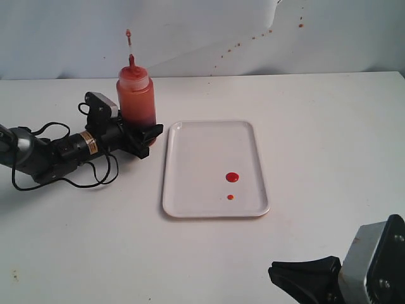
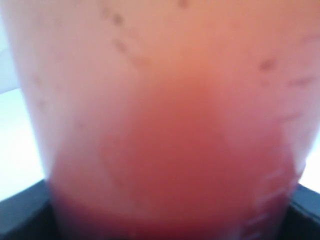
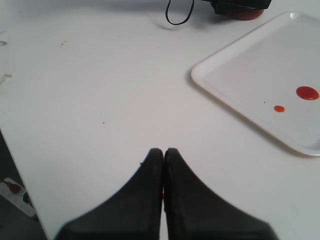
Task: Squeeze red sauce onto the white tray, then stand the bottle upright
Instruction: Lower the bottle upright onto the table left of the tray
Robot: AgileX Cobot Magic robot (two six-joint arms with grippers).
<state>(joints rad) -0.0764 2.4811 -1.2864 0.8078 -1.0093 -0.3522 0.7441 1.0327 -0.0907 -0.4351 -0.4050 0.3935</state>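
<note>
Closest to me, low at the near right corner of the bench, the right fingers are pressed flat against each other, holding nothing. They point out over bare white surface, well apart from everything else.

Past them, near the middle of the bench, lies the white tray, flat, with its long sides running away from me. Two drops of the red sauce sit on its nearer half, toward the right rim. One is a round glossy spot, and a much smaller drop lies just nearer than it. The two are close but not touching.

Farther back, just beside the tray's far left corner, the bottle stands upright, nozzle up, with the little tethered tip poking above it. The liquid inside shows darker red in the lower part. The left fingers are clamped around that lower part, one on each side, and the arm stretches off to the left, low over the bench. A black cable loops under the arm. The bottle's red foot shows below the clamp, right at the surface, though I cannot tell whether it bears on the bench.

Behind it all, the pale wall carries a trail of tiny brownish specks.
</note>
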